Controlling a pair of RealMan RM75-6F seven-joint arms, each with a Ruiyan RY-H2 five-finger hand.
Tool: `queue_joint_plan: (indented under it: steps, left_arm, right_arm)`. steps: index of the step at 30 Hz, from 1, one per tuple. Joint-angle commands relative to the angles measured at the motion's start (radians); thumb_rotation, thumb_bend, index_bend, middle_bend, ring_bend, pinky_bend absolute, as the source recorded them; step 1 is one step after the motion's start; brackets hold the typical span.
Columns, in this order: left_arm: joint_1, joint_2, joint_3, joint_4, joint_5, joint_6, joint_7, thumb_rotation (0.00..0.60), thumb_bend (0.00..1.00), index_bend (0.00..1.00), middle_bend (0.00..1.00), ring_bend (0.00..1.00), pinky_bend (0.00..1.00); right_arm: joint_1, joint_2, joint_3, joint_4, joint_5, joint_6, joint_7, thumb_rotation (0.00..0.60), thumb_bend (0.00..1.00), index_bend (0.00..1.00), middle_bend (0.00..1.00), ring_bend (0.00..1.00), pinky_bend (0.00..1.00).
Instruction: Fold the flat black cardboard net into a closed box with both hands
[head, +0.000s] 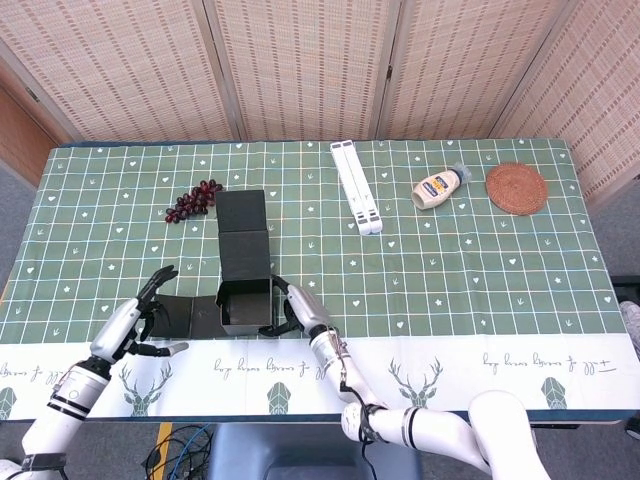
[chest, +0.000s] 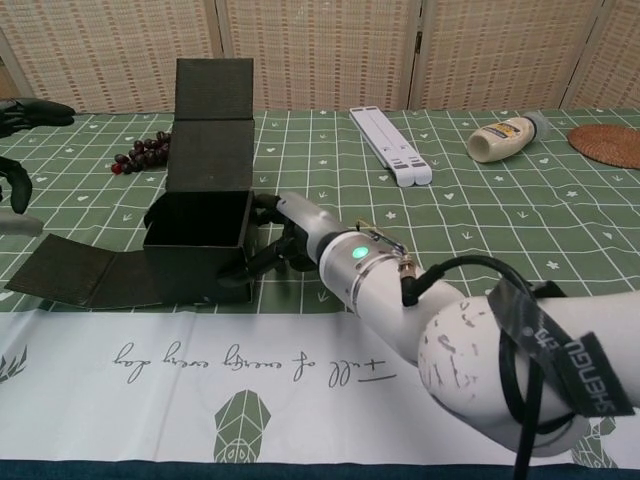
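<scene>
Box (head: 243, 300) half-formed, lid panels upright, side flap flat.

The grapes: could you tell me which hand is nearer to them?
Left. The left hand lies below the grapes; the right hand, against the black box, is farther away.

A matte black cardboard box net (head: 240, 270) is lying on a green tablecloth (head: 480, 270) showing a white grid with small white hearts and a white border band printed with green deer heads. Dark red grapes (head: 194, 200), a white folding stand (head: 356, 187), a cream squeeze bottle (head: 439, 187) and a reddish-brown woven round coaster (head: 516, 188) are sitting on it.
</scene>
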Motion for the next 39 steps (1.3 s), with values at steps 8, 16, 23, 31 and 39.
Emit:
queue_joint_plan:
  steps: [8, 16, 23, 31, 39]
  left_arm:
    - [0.037, -0.046, -0.041, 0.037, -0.041, 0.096, 0.086, 0.600, 0.08, 0.11, 0.00, 0.58, 0.82]
    - [0.061, -0.153, -0.091, 0.120, -0.074, 0.198, 0.176, 0.600, 0.08, 0.09, 0.00, 0.63, 0.90]
    - [0.055, -0.235, -0.113, 0.215, -0.116, 0.197, 0.240, 0.600, 0.08, 0.01, 0.00, 0.63, 0.90]
    - [0.036, -0.339, -0.144, 0.286, -0.109, 0.213, 0.200, 0.600, 0.08, 0.00, 0.00, 0.62, 0.90]
    - [0.023, -0.428, -0.150, 0.314, -0.063, 0.246, 0.113, 0.600, 0.08, 0.00, 0.00, 0.63, 0.90]
  right_arm:
    - [-0.122, 0.128, 0.012, -0.179, -0.066, 0.029, 0.122, 0.600, 0.29, 0.22, 0.39, 0.80, 1.00]
    - [-0.261, 0.267, 0.043, -0.371, -0.152, 0.041, 0.355, 0.600, 0.30, 0.23, 0.39, 0.80, 1.00]
    - [-0.333, 0.323, 0.026, -0.437, -0.314, 0.100, 0.532, 0.600, 0.30, 0.23, 0.39, 0.80, 1.00]
    - [-0.354, 0.334, -0.015, -0.453, -0.383, 0.122, 0.627, 0.600, 0.30, 0.23, 0.40, 0.80, 1.00]
    - [-0.340, 0.294, -0.053, -0.415, -0.402, 0.135, 0.611, 0.600, 0.30, 0.23, 0.40, 0.80, 1.00]
